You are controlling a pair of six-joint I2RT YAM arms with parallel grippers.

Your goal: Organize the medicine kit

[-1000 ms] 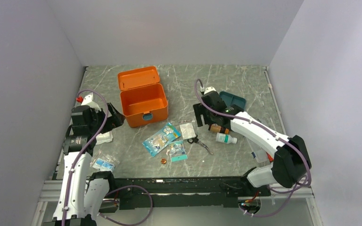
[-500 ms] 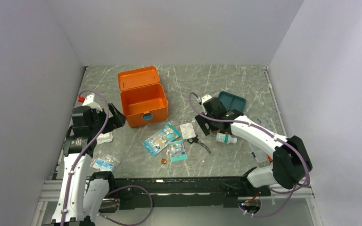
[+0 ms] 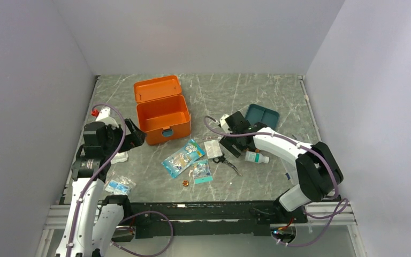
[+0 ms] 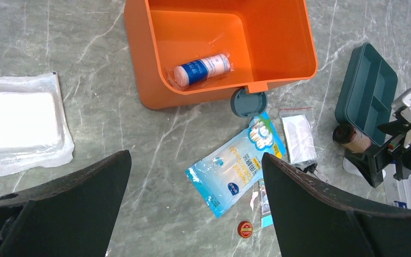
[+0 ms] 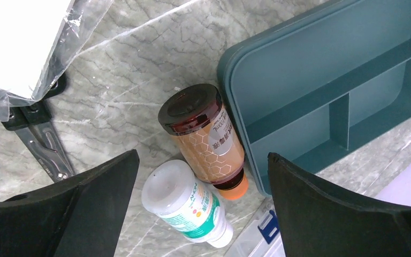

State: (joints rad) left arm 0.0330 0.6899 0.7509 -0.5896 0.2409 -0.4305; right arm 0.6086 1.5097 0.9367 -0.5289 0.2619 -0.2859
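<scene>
On the grey tabletop (image 3: 278,96) seen from above, the medicine kit (image 3: 162,115) stands open left of centre, apart from your right tool (image 3: 233,143). Left wrist: your left tool (image 4: 192,160) gapes wide, empty. Right wrist: the right tool, spread wide and empty, straddles the amber bottle (image 5: 206,136) — packed close between the white bottle (image 5: 184,206) and the teal tray (image 5: 321,80), it could roll or jam a finger.

You can make out Cyrillic letters on the amber bottle (image 5: 208,142) and the blue packet (image 4: 235,166); print on the white bottle (image 5: 184,206) and on the roll (image 4: 202,69) in the medicine kit (image 4: 139,53) is too small to read
</scene>
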